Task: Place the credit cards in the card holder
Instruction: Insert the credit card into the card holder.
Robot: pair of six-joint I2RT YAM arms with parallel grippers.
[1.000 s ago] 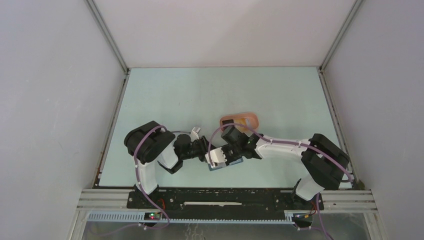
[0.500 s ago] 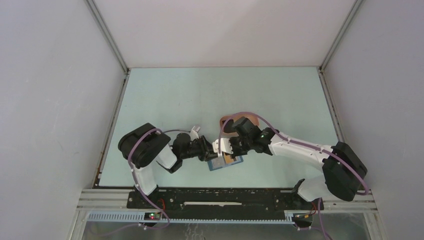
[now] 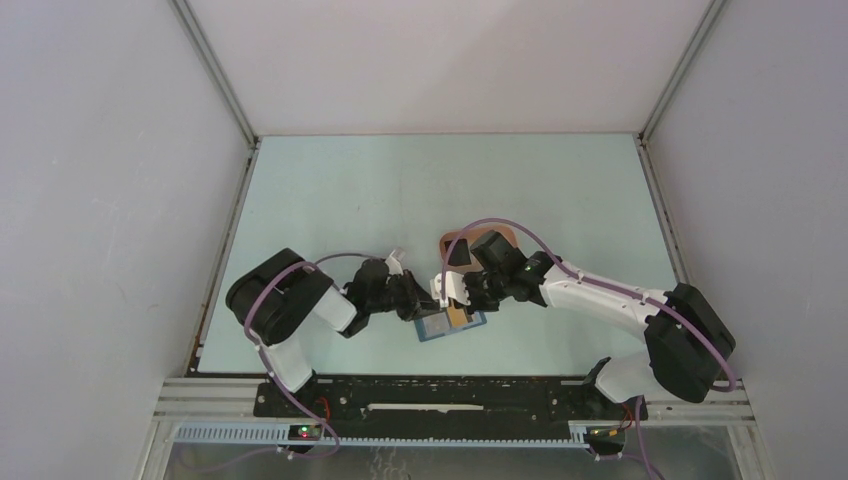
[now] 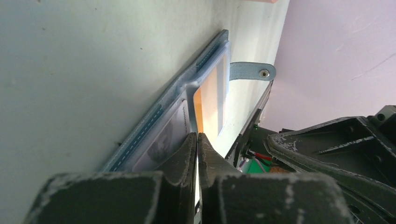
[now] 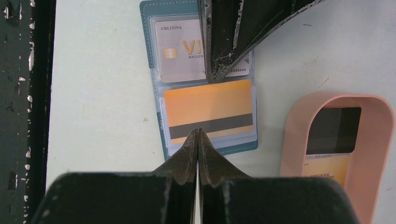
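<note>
The blue card holder (image 5: 159,116) lies open and flat on the table, also seen as card holder (image 3: 452,326) from above. A pale credit card (image 5: 180,51) sits in its upper slot and an orange credit card (image 5: 208,112) with a dark stripe in its lower slot. My right gripper (image 5: 198,133) is shut and empty, its tips at the orange card's lower edge. My left gripper (image 4: 197,136) is shut too, its fingers (image 5: 224,42) resting on the pale card's half. In the left wrist view the snap tab (image 4: 252,71) sticks out past the holder's edge.
A salmon-pink oval tray (image 5: 373,163) stands just behind the holder, with a black card (image 5: 334,123) and a pale orange-printed card (image 5: 327,163) in it. From above, the tray (image 3: 505,237) is partly hidden under my right arm. Grey walls enclose the table on three sides.
My left gripper has closed with its tips at the holder. My right arm rose a little over the holder, its elbow swinging out to the right.
</note>
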